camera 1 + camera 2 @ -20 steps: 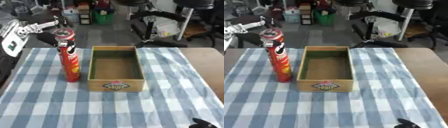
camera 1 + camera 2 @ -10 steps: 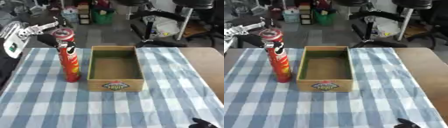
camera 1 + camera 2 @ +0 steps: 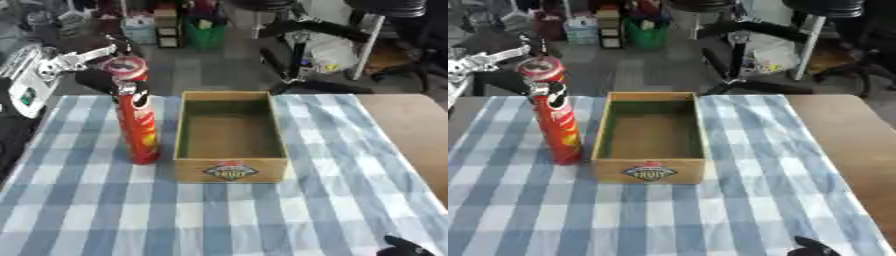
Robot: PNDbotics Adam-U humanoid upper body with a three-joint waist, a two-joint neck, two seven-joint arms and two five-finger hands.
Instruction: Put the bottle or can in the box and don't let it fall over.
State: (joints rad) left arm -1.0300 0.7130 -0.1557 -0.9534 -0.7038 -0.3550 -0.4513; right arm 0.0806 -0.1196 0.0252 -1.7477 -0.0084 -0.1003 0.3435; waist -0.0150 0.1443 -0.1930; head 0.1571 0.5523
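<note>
- I am looking down at a tall red can [image 3: 137, 125] standing upright on the blue-and-white checked cloth [image 3: 96, 210] covering the worktop.
- The can is sitting just to the left of the wooden box [image 3: 230, 135], outside it, close to its left wall; I cannot tell whether the two are touching.
- The box is lying open at the top with its green-lined inside showing nothing in it, and a printed label [image 3: 231, 171] is facing me on its near wall.
- My left hand [image 3: 103, 81] is coming in from the far left, at the level of the can's top; dark fingers are showing against the upper part of the can, just under its lid.
- I cannot tell from these views whether that hand is closing around the can or only lying against it.
- Of my right hand [image 3: 815, 247] only a dark bit is showing at the near right edge of the worktop, well apart from the can and the box; I cannot tell how its fingers are standing.
- A bare brown strip of worktop [image 3: 842, 135] is showing at the right, beyond the cloth.
</note>
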